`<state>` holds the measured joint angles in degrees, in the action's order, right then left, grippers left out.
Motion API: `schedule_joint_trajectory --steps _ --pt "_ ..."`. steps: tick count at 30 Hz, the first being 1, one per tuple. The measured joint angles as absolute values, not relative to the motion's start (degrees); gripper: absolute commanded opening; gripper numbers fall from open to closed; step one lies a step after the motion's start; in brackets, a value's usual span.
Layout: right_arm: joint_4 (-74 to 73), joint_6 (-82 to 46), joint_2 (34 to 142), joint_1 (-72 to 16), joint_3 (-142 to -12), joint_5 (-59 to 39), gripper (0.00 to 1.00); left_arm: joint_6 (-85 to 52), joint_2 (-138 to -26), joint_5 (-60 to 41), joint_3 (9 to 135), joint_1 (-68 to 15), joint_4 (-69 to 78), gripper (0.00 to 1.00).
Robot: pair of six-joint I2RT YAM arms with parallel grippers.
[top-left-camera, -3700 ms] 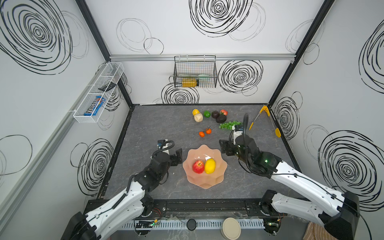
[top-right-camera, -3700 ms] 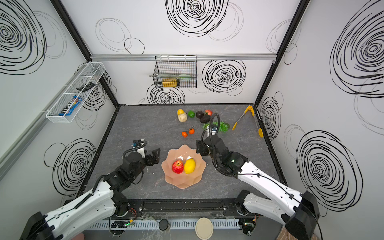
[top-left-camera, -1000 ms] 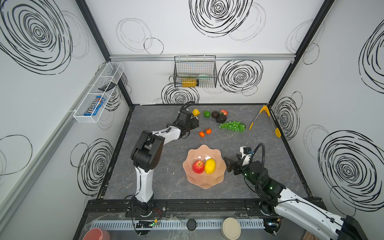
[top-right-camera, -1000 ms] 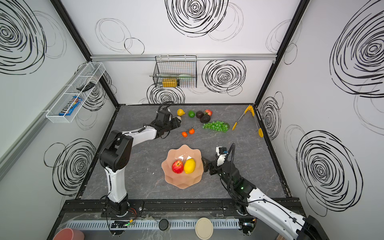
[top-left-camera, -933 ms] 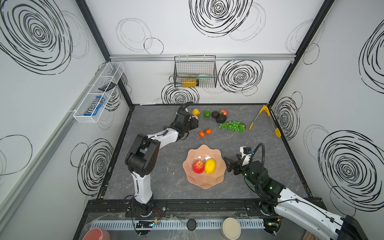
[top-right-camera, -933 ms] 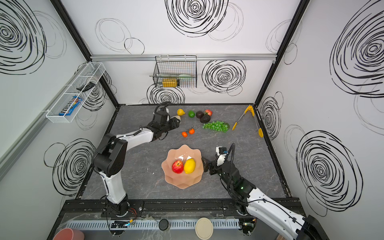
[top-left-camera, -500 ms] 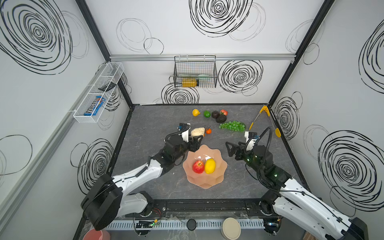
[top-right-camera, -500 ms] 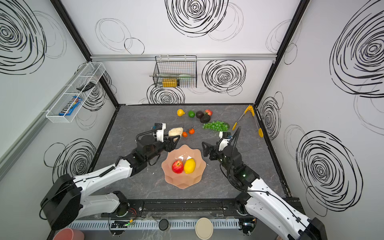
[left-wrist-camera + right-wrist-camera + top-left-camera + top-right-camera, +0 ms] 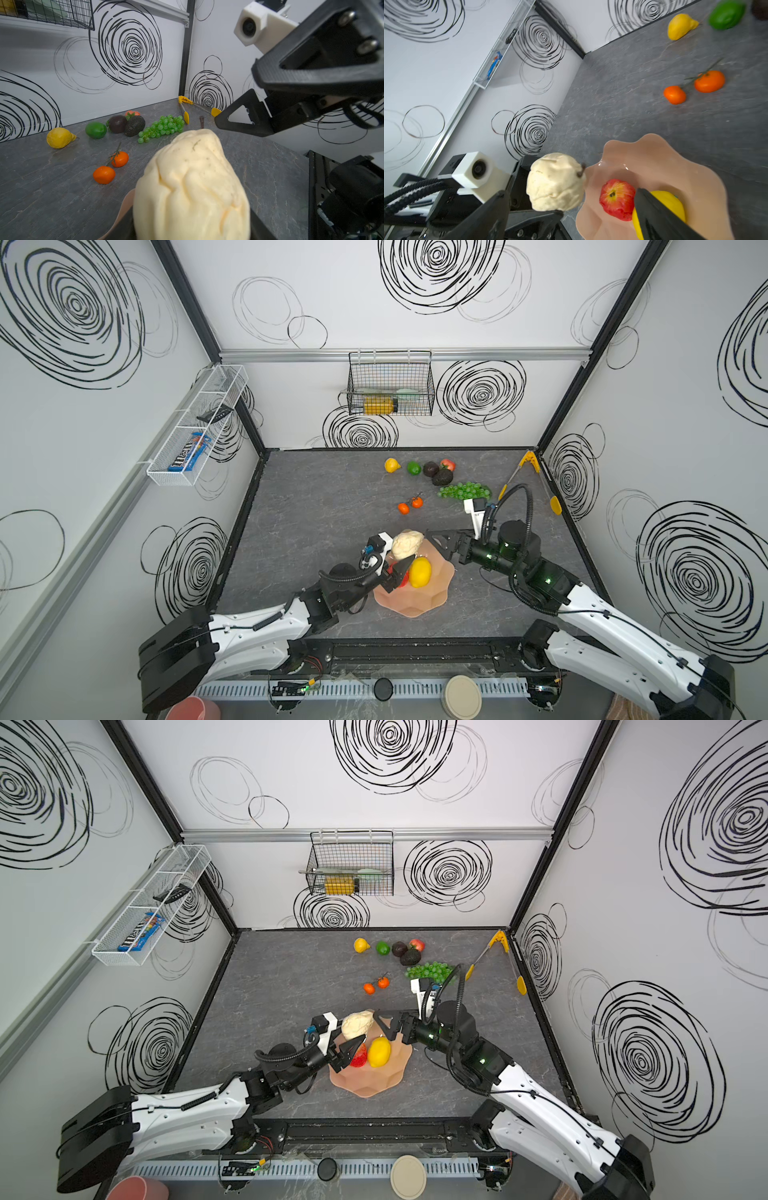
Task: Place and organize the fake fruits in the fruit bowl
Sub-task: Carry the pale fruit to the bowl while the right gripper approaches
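In bowl (image 9: 419, 597): apple (image 9: 616, 198), lemon (image 9: 419, 571).
In transit: pear (image 9: 407, 544), clamped in left gripper (image 9: 400, 556), held above the bowl's far rim.
Right gripper (image 9: 441, 542): jaws wide apart, empty, just beside the pear.
Still on table: second lemon (image 9: 392, 465), lime (image 9: 413, 467), two avocados (image 9: 437, 472), a red fruit (image 9: 448, 464), grapes (image 9: 464, 491), two oranges (image 9: 409, 505).
Roughly a quarter placed, by my reckoning.

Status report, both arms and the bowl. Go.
Left gripper shut on pear above fruit bowl rim. Right gripper open, empty, close beside. Nothing blocking.
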<state>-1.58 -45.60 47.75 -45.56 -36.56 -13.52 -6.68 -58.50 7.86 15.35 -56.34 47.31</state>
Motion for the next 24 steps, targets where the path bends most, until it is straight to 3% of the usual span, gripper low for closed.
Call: schedule_joint_trajectory --steps 4,17,24 --pt "-2.0 -45.6 50.1 -50.3 -36.8 -12.7 0.97 -4.5 -58.5 7.6 13.4 -57.0 51.7 0.61" --pt "-3.7 -45.0 54.2 -51.7 -37.3 -15.1 1.00 -3.2 -59.2 0.9 12.1 -57.2 57.3 0.62" --pt "-6.3 -45.0 54.2 -52.3 -37.3 -16.8 0.87 -3.1 -60.3 -1.6 12.0 -57.4 58.4 0.63"
